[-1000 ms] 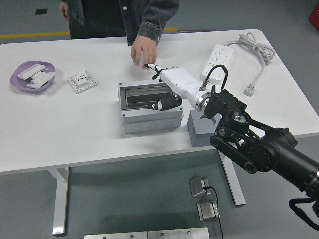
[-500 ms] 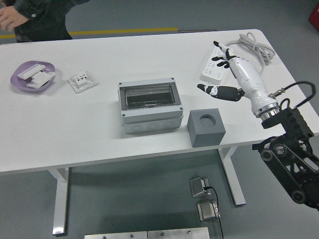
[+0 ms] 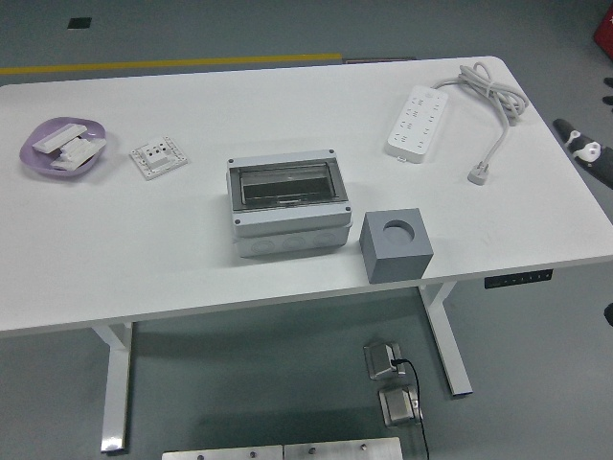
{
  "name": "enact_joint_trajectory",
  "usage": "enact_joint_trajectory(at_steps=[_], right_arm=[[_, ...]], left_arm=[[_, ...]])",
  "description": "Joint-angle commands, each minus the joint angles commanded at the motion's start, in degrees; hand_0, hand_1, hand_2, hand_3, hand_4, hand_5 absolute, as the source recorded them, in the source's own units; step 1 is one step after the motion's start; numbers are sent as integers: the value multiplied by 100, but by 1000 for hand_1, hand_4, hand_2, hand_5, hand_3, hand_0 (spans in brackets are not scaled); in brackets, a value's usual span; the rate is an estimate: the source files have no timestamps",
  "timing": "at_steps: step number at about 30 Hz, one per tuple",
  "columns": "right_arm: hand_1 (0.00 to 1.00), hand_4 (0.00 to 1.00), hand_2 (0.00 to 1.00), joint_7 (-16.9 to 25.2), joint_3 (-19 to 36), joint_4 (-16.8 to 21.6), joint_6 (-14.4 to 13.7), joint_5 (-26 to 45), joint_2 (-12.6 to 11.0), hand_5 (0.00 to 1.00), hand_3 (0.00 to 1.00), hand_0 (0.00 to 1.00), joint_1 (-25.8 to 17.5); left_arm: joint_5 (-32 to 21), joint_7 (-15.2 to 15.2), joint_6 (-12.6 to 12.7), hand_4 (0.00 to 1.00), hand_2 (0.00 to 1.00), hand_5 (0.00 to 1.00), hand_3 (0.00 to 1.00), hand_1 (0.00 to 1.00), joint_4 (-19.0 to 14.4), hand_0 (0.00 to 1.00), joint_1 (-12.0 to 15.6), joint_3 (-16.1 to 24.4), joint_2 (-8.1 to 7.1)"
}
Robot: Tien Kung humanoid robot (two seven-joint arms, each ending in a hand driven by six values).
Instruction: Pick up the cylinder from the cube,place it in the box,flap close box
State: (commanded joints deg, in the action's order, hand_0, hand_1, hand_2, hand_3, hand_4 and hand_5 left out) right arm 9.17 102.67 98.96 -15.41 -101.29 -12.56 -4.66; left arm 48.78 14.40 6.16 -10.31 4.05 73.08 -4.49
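Note:
The grey box [image 3: 287,206] stands at the table's middle with its clear flap lying shut on top. The cylinder does not show clearly; only dark shapes show through the flap. The grey cube [image 3: 396,244] stands just right of the box near the front edge, and its round hole is empty. Only a few fingertips [image 3: 584,149] of my right hand show at the picture's right edge, off the table, spread apart and holding nothing. My left arm is out of view.
A white power strip [image 3: 419,122] with its cable and plug [image 3: 479,174] lies at the back right. A purple dish [image 3: 62,144] with white parts and a white socket plate [image 3: 158,156] lie at the left.
My right hand has pulled back from over the box to the right, past the table's edge. The person at the far side has left the view.

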Motion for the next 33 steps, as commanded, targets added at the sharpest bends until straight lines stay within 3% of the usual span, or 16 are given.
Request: enact_joint_trajectory(at_steps=[1, 2, 15, 21, 26, 32, 33], right_arm=[[606, 935, 713, 39, 100, -42, -9, 65, 37, 433, 928, 602, -3], [600, 933, 696, 82, 197, -96, -19, 130, 80, 466, 854, 607, -5], [591, 936, 693, 186, -60, -567, -80, 302, 192, 471, 815, 596, 213], [592, 934, 691, 260, -644, -1060, -172, 612, 259, 467, 810, 598, 317], [592, 934, 691, 205, -1199, -1517, -406, 652, 343, 467, 810, 598, 404], [621, 935, 705, 388, -1941, -1965, -301, 1020, 439, 482, 812, 609, 509], [712, 920, 791, 455, -2026, -1989, -261, 1124, 448, 438, 856, 663, 513]], left_arm=[[12, 1, 5, 440, 522, 98, 592, 550, 0, 641, 2, 11, -9], [27, 5, 11, 454, 522, 104, 592, 551, 0, 641, 6, 26, -22], [7, 42, 39, 490, 523, 127, 596, 556, 0, 640, 76, 63, -91], [82, 33, 50, 496, 523, 128, 597, 557, 0, 641, 41, 110, -130], [125, 31, 40, 496, 523, 128, 597, 557, 0, 641, 25, 118, -126], [191, 51, 23, 502, 524, 131, 597, 557, 0, 640, 35, 121, -120], [198, 53, 22, 524, 524, 140, 598, 561, 0, 639, 38, 121, -124]])
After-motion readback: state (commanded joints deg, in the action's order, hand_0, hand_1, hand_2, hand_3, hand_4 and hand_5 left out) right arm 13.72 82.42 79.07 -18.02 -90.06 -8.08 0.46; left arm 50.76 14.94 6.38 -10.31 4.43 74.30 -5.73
